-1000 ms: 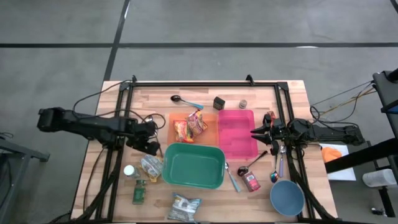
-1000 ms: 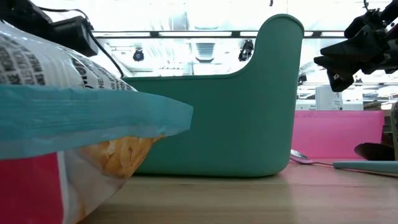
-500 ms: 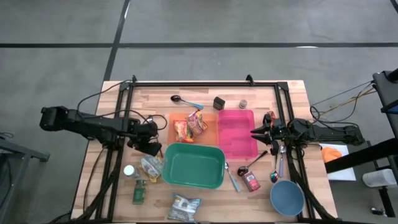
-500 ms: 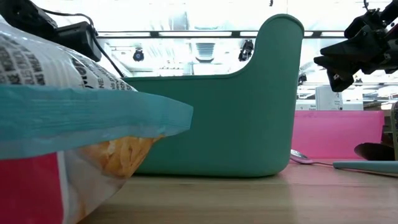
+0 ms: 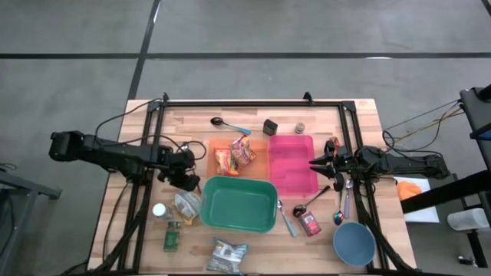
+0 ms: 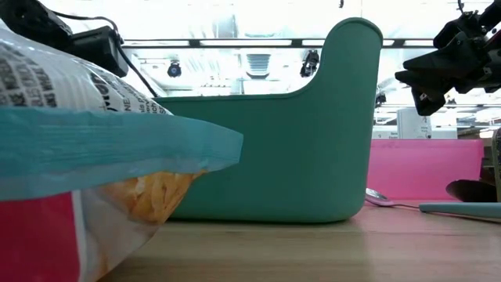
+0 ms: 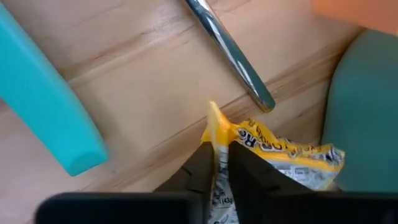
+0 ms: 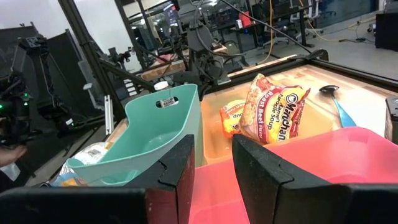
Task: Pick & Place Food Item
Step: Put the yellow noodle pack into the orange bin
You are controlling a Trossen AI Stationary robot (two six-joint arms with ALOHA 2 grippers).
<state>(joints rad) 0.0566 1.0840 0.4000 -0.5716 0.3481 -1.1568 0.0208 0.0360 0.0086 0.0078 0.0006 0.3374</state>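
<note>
A yellow-and-white snack bag lies flat on the wood just left of the green bin. My left gripper stands over the bag's far end, shut on it. My right gripper hangs level at the right edge of the pink tray, open, with nothing between its fingers. Two noodle packs lie in the orange tray. My left gripper pinches the bag's yellow end edge between its two fingers. The fingers slant down onto it from the table's left. The rest of the bag lies on the table beside the bin.
A teal handle and a metal shaft lie on the wood beyond the left fingers. Another bag, a small bottle, a can, spoons and a blue bowl sit along the near side.
My left gripper's fingers have drawn together over the bag's far end, and the arm has hardly shifted. The bag lies where it was.
</note>
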